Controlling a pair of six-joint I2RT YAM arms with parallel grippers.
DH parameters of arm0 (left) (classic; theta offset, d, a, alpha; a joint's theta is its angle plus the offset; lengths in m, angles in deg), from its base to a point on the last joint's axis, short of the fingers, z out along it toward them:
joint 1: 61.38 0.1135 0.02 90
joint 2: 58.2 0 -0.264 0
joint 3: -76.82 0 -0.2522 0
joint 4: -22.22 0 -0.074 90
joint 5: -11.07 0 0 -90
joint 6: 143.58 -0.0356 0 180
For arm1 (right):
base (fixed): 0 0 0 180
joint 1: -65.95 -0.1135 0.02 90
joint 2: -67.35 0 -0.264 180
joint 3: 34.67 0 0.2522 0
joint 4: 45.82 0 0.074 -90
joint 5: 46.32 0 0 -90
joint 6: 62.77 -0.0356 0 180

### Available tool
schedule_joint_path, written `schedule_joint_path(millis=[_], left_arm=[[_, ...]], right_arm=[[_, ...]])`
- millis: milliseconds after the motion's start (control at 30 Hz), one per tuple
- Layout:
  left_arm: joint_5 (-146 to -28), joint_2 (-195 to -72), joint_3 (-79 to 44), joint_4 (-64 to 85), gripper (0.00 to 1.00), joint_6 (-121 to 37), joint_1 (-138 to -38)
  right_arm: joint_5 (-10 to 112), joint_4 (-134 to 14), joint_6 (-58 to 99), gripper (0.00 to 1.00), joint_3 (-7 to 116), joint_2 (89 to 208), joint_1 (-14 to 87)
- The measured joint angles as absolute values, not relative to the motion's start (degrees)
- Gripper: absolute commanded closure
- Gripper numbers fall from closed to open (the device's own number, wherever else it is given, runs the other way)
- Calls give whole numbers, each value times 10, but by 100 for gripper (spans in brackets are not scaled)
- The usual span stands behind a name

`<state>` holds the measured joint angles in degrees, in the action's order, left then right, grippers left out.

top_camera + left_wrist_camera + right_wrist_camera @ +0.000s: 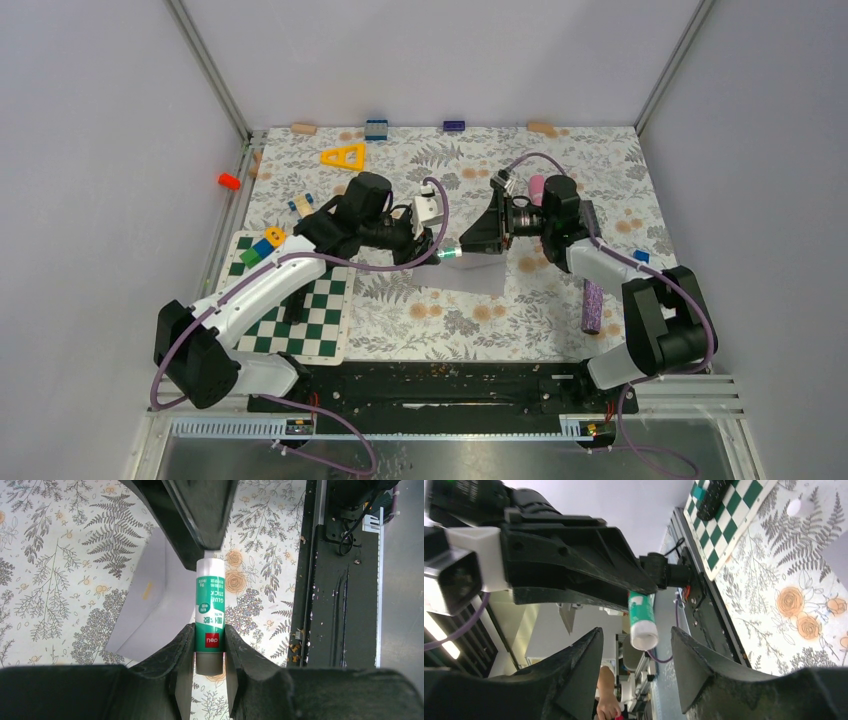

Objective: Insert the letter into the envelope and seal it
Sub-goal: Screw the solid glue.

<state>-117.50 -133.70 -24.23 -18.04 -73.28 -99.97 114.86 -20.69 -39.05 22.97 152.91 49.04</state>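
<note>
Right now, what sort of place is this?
Probably a lab test cell for robots, not a home: plain walls on metal posts box in a floral-clothed table, strewn with toy blocks and a chessboard.

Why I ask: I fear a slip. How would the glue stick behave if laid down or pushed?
The glue stick is a smooth round cylinder, so it would probably roll if laid sideways. It looks rigid: the left end effector pinches it without visible denting. Its glossy label may be slippery.
</note>
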Motion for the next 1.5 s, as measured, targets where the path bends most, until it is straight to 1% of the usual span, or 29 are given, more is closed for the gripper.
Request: schedule_joint_path(millis=[133,200,267,433,533,700,800,867,933,1000,1200,1333,1500], left_arm=[[-1173,-1337,-242,-180,99,-733,-1000],[-1173,-1337,-242,-180,99,-733,-1000],[-1173,-1337,-242,-180,99,-733,-1000],[-1173,-1337,-242,-180,99,-733,-1000],[-1173,-1337,-242,-180,99,-733,-1000],[-1173,-1338,-242,-180,99,-733,-1000],[-1173,-1340,-242,-180,100,-733,-1002],[-1173,-1342,-242,-180,100,-733,-1003],[-1173,-1343,-242,-179,100,-733,-1003],[-1173,-1343,-242,-179,100,-733,-1003],[-1176,-1346,-242,-181,100,-731,-1004],[-1195,-1359,-242,-184,100,-721,-999],[-1283,-1392,-236,-184,100,-697,-977]], right_arm=[[1147,-305,-315,44,232,1521,474],[1147,-345,-285,51,233,1515,467],[1147,-365,-268,54,233,1511,465],[1147,-391,-247,53,236,1507,464],[1147,-390,-249,47,236,1507,464],[1147,-349,-281,48,236,1507,464],[1147,-317,-304,56,236,1510,464],[1147,-304,-313,58,236,1512,464],[1147,-301,-319,65,236,1516,464],[1147,-302,-319,69,236,1518,464],[1145,-323,-298,75,236,1518,464],[1144,-388,-231,75,246,1511,464],[1120,-532,-60,76,274,1468,461]])
